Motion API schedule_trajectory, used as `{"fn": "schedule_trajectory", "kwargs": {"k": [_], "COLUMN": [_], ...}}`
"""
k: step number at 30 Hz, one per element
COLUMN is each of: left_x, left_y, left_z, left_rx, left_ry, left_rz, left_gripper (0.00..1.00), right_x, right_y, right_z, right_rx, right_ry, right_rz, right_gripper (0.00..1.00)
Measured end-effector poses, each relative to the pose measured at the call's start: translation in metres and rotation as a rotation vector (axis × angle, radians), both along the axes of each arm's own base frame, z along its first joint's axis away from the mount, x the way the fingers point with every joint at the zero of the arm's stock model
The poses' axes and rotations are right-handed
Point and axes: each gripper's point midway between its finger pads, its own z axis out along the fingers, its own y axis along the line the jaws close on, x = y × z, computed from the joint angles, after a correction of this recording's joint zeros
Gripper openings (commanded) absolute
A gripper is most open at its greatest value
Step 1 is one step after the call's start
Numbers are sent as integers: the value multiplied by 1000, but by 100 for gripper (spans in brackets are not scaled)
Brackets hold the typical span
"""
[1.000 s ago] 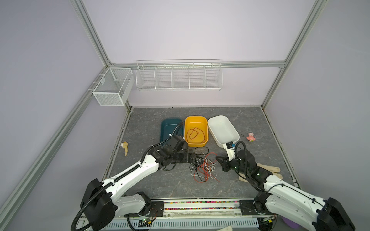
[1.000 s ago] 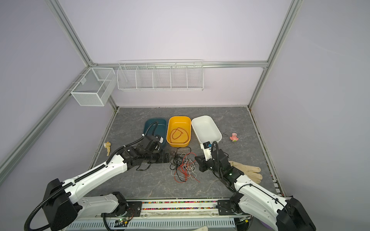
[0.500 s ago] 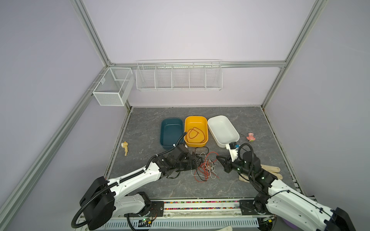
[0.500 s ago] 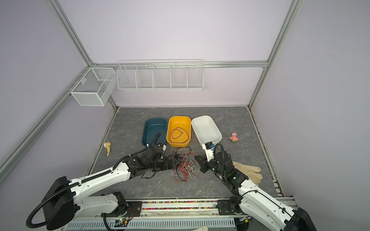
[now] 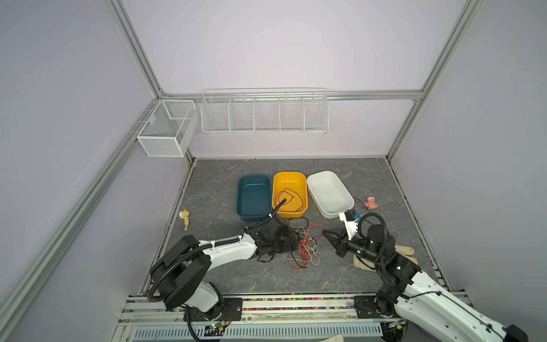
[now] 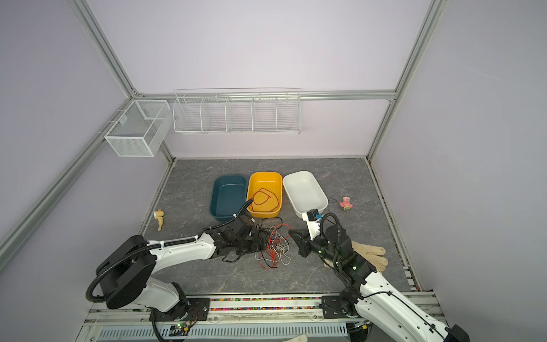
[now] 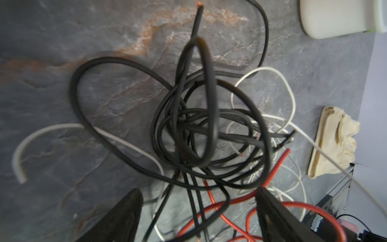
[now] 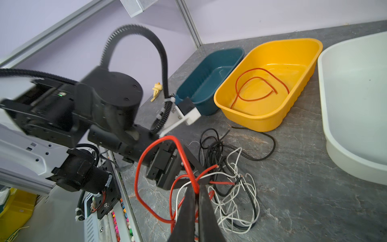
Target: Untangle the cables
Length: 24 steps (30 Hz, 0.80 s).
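The cables (image 5: pixel 306 248) (image 6: pixel 276 248) lie in a red, white and black tangle on the grey floor in front of the bins. My left gripper (image 5: pixel 296 240) (image 6: pixel 263 240) is low over the tangle's left side. In the left wrist view it (image 7: pixel 199 201) is open, with black and red strands running between its fingers (image 7: pixel 125 211) and the black knot (image 7: pixel 199 125) just beyond. My right gripper (image 5: pixel 324 234) (image 8: pixel 195 187) is shut on a red cable (image 8: pixel 167 138) at the tangle's right edge; the cable arches up in a loop. Another red cable (image 5: pixel 288 198) (image 8: pixel 261 88) lies coiled in the yellow bin (image 5: pixel 289 174).
A teal bin (image 5: pixel 253 195) and a white bin (image 5: pixel 328 189) flank the yellow one. A cream glove (image 5: pixel 405 251) lies under the right arm. A pink toy (image 5: pixel 370 202) sits at the right, a small yellow toy (image 5: pixel 185 217) at the left. Wire baskets (image 5: pixel 263 112) hang on the back wall.
My left gripper has come away from the teal bin, moving forward and right, down onto the tangle, its jaws a little narrower. The right gripper keeps its hold on the red cable.
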Motion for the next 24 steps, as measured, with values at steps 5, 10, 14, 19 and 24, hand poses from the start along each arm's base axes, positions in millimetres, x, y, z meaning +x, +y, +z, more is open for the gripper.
{"fn": "schedule_trajectory", "kwargs": {"k": [5,10,14,19,24], "left_x": [6,10,14,17,19], "left_y": [-12,-17,-21,-29,-34], "left_z": [-2,-6,-9,-11,-12], "left_rx": [-33,-45,-69,-122,-165], "left_ry": [-9,-18,-35,-59,-79], "left_rz": [-5,-6,-4,-5,-8], "left_gripper": [61,48,41,35,31], "right_x": [-3,-8,-10,-14,-18], "right_y": [-2,-4,-7,-12,-16], "right_z": [17,38,59,80,93], "right_rx": [4,0,-4,-13,-30], "right_ry": [-11,-24,-38,-51,-40], "right_rz": [2,9,6,2,-4], "right_gripper": [6,6,6,6,6]}}
